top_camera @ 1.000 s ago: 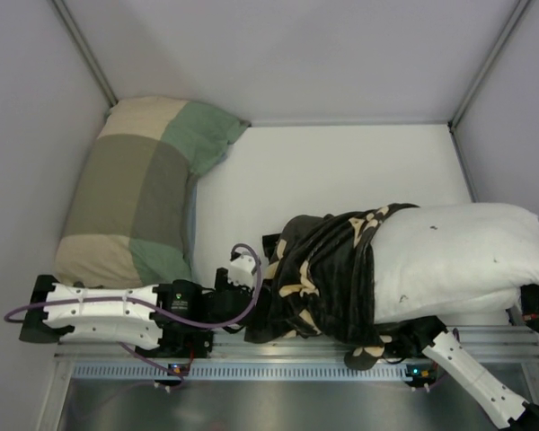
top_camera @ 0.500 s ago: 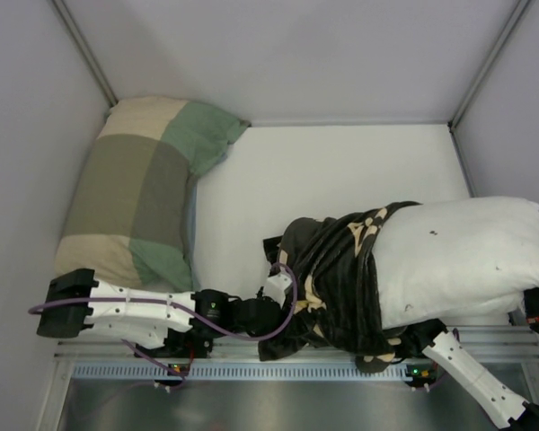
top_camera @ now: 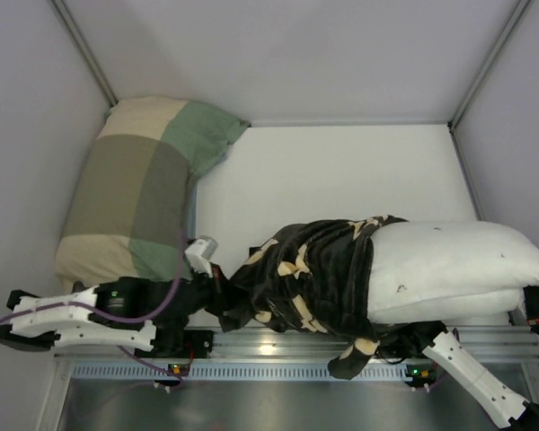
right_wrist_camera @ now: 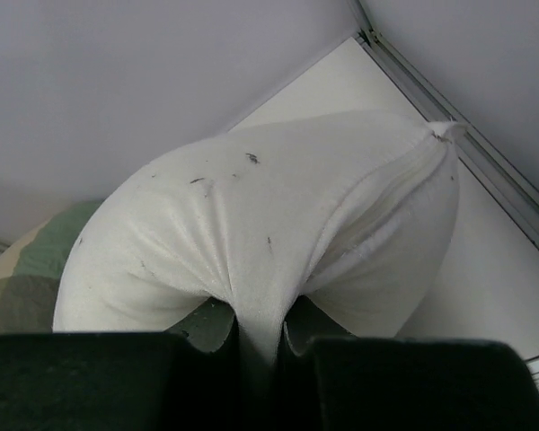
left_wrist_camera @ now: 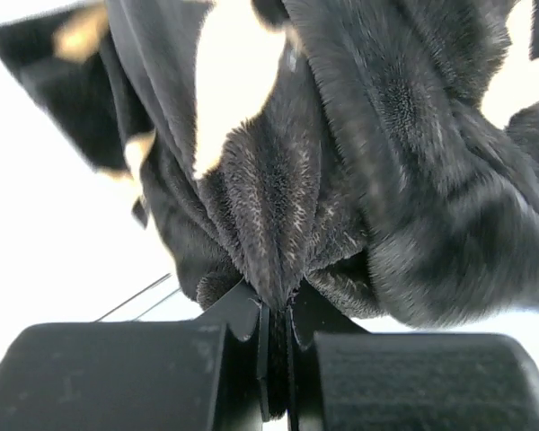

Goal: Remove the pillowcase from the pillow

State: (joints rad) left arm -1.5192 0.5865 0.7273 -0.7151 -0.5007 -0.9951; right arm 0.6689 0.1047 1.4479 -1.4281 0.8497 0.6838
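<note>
right, my left fingers (left_wrist_camera: pixel 235 314) are pinched shut on a fold of the pillowcase (left_wrist_camera: pixel 278 206), with black plush bunched up between them, close to the near edge of the bench (top_camera: pixel 341 171). my right fingers (right_wrist_camera: pixel 211 325) are clamped on a pleat of the pillow (right_wrist_camera: pixel 251 206), white cloth gathered in the grip at its right end. from above, the pillowcase covers only the left part of the pillow and the white end lies bare along the near edge. so this step reads as a straight pull apart: left hauls outward and low, right anchors. i'd pull in line with the pillow's length, slowly, so the plush doesn't slip from the pinch. mind the checked pillow (top_camera: pixel 135 189), it sits near my left arm's path. if the pillow bends, i reckon the case binds.
</note>
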